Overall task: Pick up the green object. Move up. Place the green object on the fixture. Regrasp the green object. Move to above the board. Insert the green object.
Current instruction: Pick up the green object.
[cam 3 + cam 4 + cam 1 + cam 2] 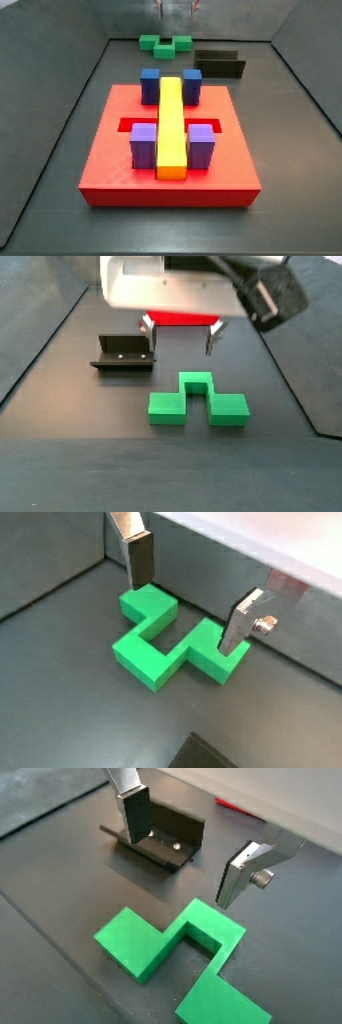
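The green object [197, 400] lies flat on the dark floor, free of contact with anything else, its offset middle pointing toward the board. The gripper hangs above and slightly behind it with its fingers [142, 560] spread apart and nothing between them. In a wrist view the two plates straddle the block's middle section, which suggests alignment for the first pick; the grasp is not yet made.

The fixture [124, 352] stands just beside the block, open front facing outward, and holds nothing. This position keeps the later transfer short.

The board [170, 165] lies well apart from the block, nearer the camera in a side view. Its slots carry a yellow bar [170, 127], two blue blocks [151, 82] and two purple blocks [143, 143].
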